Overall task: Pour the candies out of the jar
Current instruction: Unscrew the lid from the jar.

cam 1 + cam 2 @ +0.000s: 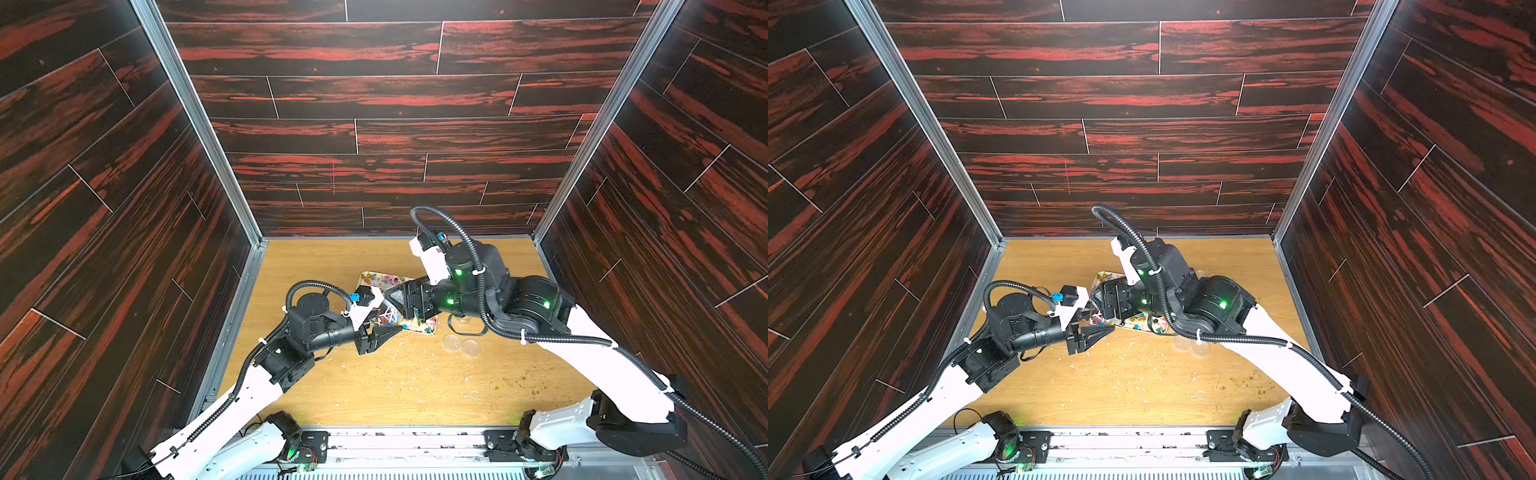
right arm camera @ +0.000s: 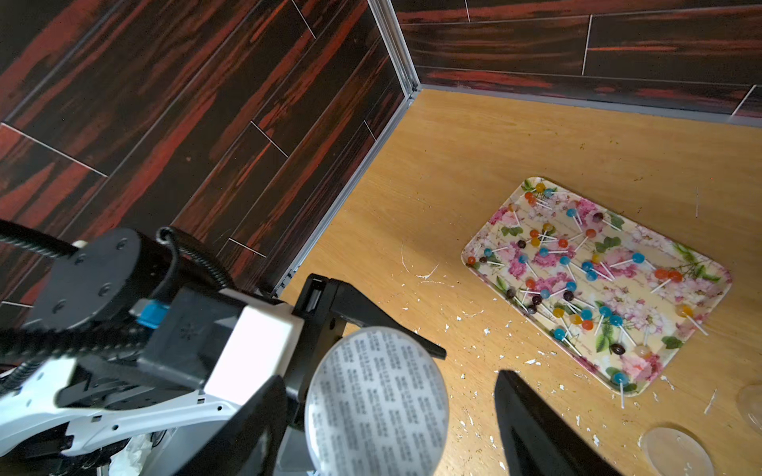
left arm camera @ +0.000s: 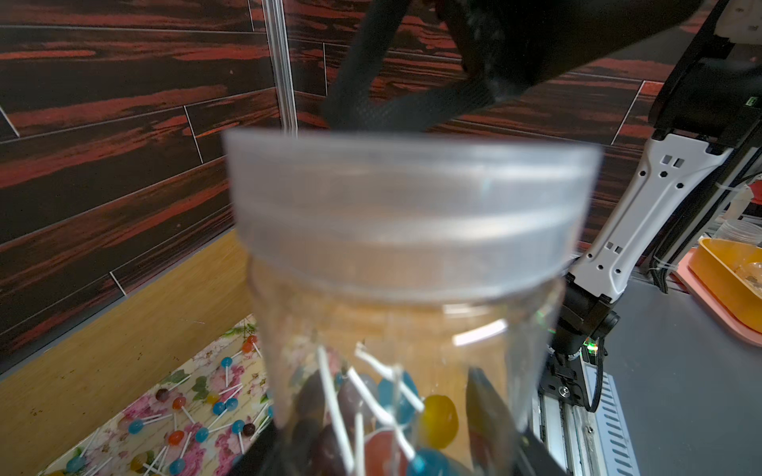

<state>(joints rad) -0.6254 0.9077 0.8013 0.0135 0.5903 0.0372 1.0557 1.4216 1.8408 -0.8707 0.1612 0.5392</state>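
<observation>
- Setting: a robot test cell in a lab.
- Dark red wood-print panels (image 1: 374, 104) close off 9, 12 and 3 o'clock, framed by aluminium posts (image 1: 195, 120).
- Pale wood tabletop (image 1: 395, 386); arm bases (image 1: 286, 434) sit on a metal rail (image 1: 407, 440) at 6 o'clock.
- Left wrist view: grey bench (image 3: 680, 391) with yellow and pink trays (image 3: 713, 268) outside the cell.

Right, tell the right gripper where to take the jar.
Grip the wide frosted band at the jar's free end; the left gripper clamps the other end, where candies sit. Come straight at that free end, whose flat round face points at the open right gripper, and close across the band. That is probably the firmest hold, as the band is round and bare.
</observation>
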